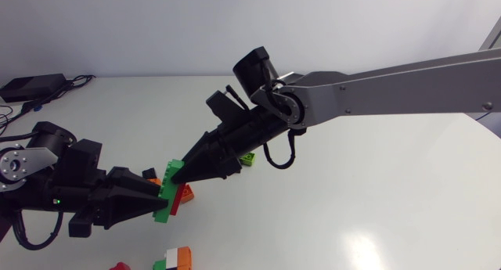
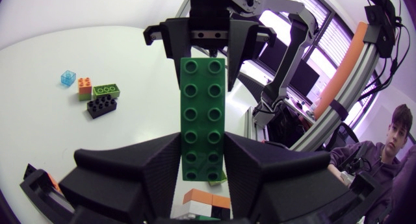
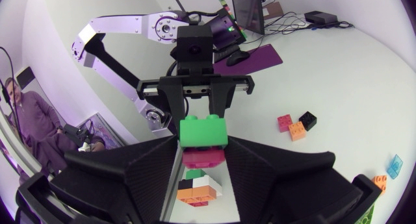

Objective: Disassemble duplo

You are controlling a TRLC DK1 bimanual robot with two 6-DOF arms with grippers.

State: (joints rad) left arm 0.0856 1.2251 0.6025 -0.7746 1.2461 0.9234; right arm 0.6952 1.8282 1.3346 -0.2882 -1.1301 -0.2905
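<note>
Wide white table point(image 1: 376, 192), and both arms are right in the thick of it! The right arm point(image 1: 391, 86) stretches in long across the middle. The left arm point(image 1: 47, 168) sits low at its own side. Nose to nose, the right gripper point(image 1: 176, 174) is clamped on one end of the long green brick point(image 2: 203, 113), and the left gripper point(image 2: 203, 165) is clenched on the other end, fingers pressing both long sides. The brick hangs between them above the tabletop, studs facing the left wrist camera. A red brick point(image 3: 203, 158) is stuck against the green one, between the right gripper's fingers. Beneath sits an orange-and-white stack point(image 3: 201, 188). Off to the side are a black brick point(image 2: 103, 106), a lime brick point(image 2: 107, 91) and a tiny clear blue brick point(image 2: 68, 77).
</note>
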